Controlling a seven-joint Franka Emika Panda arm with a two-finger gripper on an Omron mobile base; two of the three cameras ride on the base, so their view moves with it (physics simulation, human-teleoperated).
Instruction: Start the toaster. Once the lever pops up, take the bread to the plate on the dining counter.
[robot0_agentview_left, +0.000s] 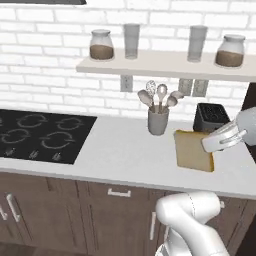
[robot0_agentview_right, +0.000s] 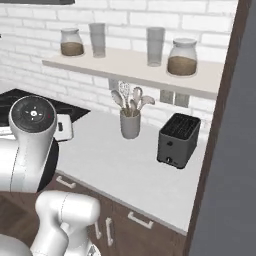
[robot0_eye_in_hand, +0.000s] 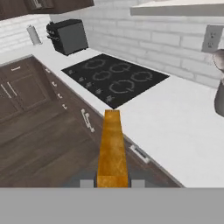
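The bread (robot0_agentview_left: 193, 149), a tan slice with a darker crust, hangs upright above the worktop's front right. My gripper (robot0_agentview_left: 212, 144) is shut on its right edge. In the hand view the bread (robot0_eye_in_hand: 112, 146) shows edge-on as an orange-brown strip running up from between the fingertips (robot0_eye_in_hand: 87, 183). The black toaster (robot0_agentview_left: 211, 117) stands just behind the slice against the brick wall. Seen from the right base, the toaster (robot0_agentview_right: 178, 140) has both slots empty. The plate and the dining counter are out of view.
A grey utensil crock (robot0_agentview_left: 158, 121) stands left of the toaster. The black cooktop (robot0_agentview_left: 41, 135) fills the worktop's left part. A shelf (robot0_agentview_left: 165, 65) with jars and glasses hangs above. A dark tall panel (robot0_agentview_right: 225, 150) closes the right side. Wood floor (robot0_eye_in_hand: 39, 144) lies before the cabinets.
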